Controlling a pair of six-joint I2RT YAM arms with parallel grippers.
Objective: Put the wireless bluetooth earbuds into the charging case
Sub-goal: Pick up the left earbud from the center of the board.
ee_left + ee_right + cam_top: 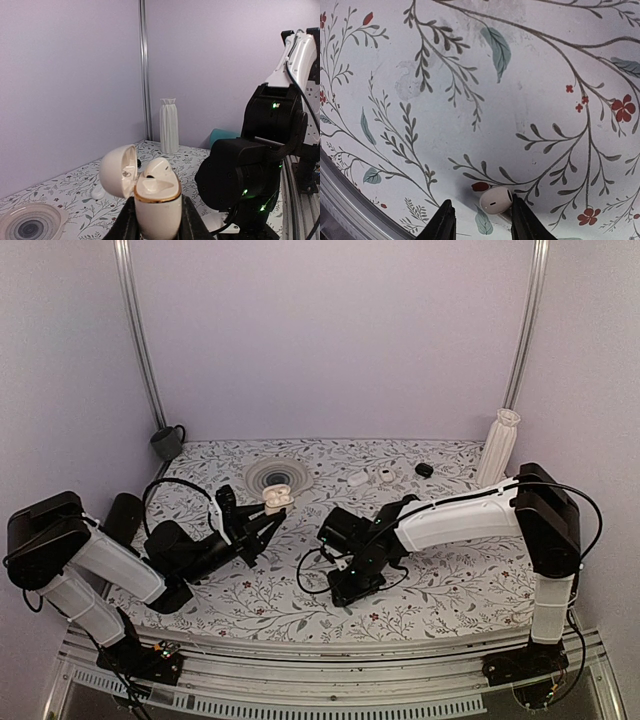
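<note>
**Charging case (157,212) up in the left jaws, one bud in, one bud on the tabletop (545,100)**

Over on the left, the small glossy white pebble-shaped plastic case stands upright and off the surface. The left jaws are clamped tight on its lower body, one black finger (125,225) on each side. Its hinged lid is swung wide open, to the left in the wrist view, and a thin gold band rings the mouth. One tiny white rounded seated earbud (156,170) sits in the far well, poking up above the rim. The near well shows only its bare hollow.

From overhead, the case hangs just in front of a round grey ringed dish (279,476) on the leaf-and-flower-printed surface.

Across to the right arm, where the wrist points straight down near the front middle. A second tiny white rounded loose earbud (495,200) lies flat on the print, right between the two black fingertips (443,222). The right jaws stand partly open and straddle it. There is a clear gap on one side, and the bud sits close against the other finger. Whether that finger touches it, I cannot tell.

At the back, a white ribbed vase (497,447) stands far right and a dark grey cup (168,442) sits in the left corner. A small black rounded piece (424,469) lies just beside two small white bits (357,478).
</note>
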